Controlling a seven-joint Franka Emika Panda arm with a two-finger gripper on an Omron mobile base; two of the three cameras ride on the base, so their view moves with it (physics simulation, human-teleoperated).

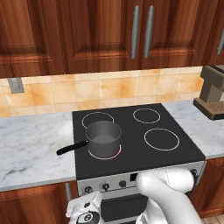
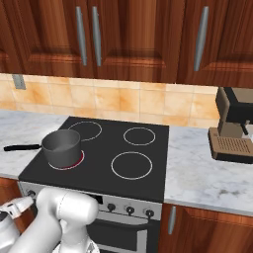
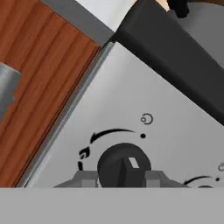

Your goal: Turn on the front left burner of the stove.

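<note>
Fingers point(image 3: 124, 180) clamp a black knob point(image 3: 124, 165) at the hand view's bottom centre, on the stove point(image 1: 175, 151) panel; front left burner point(image 1: 114, 154) glows red under the saucepan point(image 1: 103, 136).

There was one stove point(image 1: 175, 148), its black glass carrying four white rings: two large and two smaller. One of the smaller ones, the front left burner point(image 1: 114, 154), showed a red tinge under the single grey saucepan point(image 1: 103, 136), which had one black handle. The other smaller ring lay bare, as did the two large rings. Along the silver front panel the right base view showed four black knobs point(image 2: 130, 210), though the arm may have hidden more. The hand view held one knob point(image 3: 124, 165) in full and the edge of a second. One coffee machine point(image 2: 231, 129) stood on the marble bench point(image 2: 207, 173). One wall socket point(image 1: 15, 85) sat in the tiles. Three cupboard handles point(image 2: 201, 38) showed above.
</note>
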